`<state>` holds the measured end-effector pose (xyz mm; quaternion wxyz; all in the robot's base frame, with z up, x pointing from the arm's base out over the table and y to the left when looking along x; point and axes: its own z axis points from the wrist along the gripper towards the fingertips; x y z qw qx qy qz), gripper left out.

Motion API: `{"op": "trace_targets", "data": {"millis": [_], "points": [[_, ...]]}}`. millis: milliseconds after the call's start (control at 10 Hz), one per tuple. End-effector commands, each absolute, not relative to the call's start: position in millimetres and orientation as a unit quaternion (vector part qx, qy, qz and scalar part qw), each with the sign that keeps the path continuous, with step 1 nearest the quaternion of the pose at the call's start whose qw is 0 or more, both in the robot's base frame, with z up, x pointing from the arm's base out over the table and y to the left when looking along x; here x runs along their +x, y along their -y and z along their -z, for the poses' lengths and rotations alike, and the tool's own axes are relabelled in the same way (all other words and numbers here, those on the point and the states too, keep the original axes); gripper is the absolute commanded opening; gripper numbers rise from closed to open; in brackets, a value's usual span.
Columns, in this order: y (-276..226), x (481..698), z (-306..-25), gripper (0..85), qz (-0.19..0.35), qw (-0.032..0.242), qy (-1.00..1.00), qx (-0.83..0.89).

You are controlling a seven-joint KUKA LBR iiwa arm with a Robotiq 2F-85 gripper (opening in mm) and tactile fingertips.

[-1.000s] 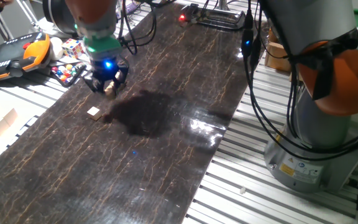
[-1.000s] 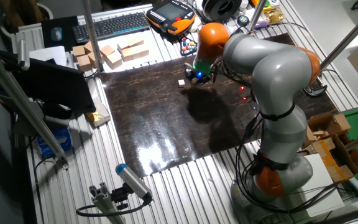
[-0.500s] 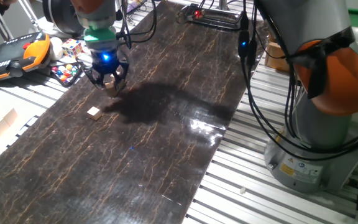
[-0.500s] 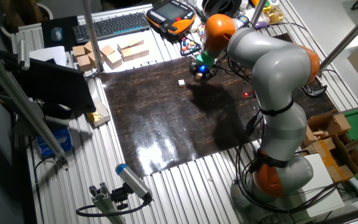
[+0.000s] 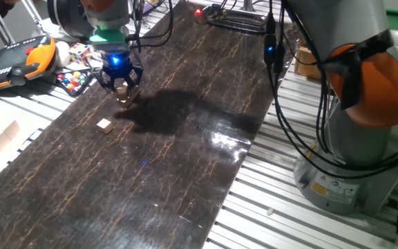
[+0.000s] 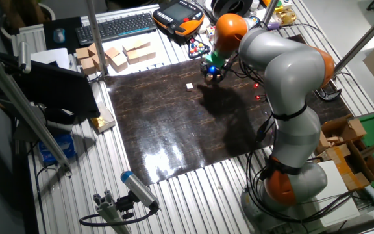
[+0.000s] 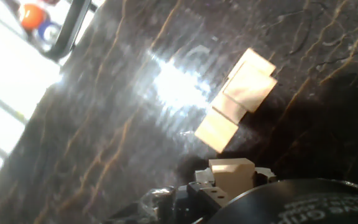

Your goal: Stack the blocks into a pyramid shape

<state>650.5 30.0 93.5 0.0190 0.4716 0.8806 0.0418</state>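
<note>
My gripper (image 5: 120, 88) hangs a little above the dark mat (image 5: 185, 159), near its far left edge. It is shut on one small tan block (image 7: 231, 172), which shows between the fingers at the bottom of the hand view. Just below and ahead of it lies the pyramid shape (image 7: 236, 99), a tight row of tan cubes with one seeming to sit on top. In the fixed views the hand mostly hides this stack. One loose block (image 5: 103, 125) lies alone on the mat, nearer the camera than the gripper. It also shows as a pale block (image 6: 189, 86) left of the gripper (image 6: 211, 73).
Left of the mat lie a multicoloured puzzle cube (image 5: 81, 52), coloured balls (image 5: 74, 79) and an orange pendant (image 5: 16, 59). Larger pale wooden blocks (image 6: 112, 55) sit beyond the mat's corner near a keyboard (image 6: 115, 26). The arm's base (image 5: 351, 145) stands to the right.
The gripper has kept its height above the mat and drifted slightly toward the far left, with a block between its fingers. The loose block has stayed in place.
</note>
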Motion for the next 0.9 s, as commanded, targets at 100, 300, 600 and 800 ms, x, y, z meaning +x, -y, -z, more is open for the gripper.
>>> {"op": "trace_targets", "data": {"millis": [100, 300, 600, 800], "points": [[-26.1, 655.3, -92.5, 0.7, -0.036, 0.029, -0.728, 0.684], [-22.0, 658.5, -91.2, 0.7, -0.038, 0.033, -0.689, 0.723], [-20.9, 662.9, -86.4, 0.7, -0.021, 0.053, -0.658, 0.750], [-18.5, 665.8, -84.1, 0.7, -0.007, 0.053, -0.645, 0.762]]}}
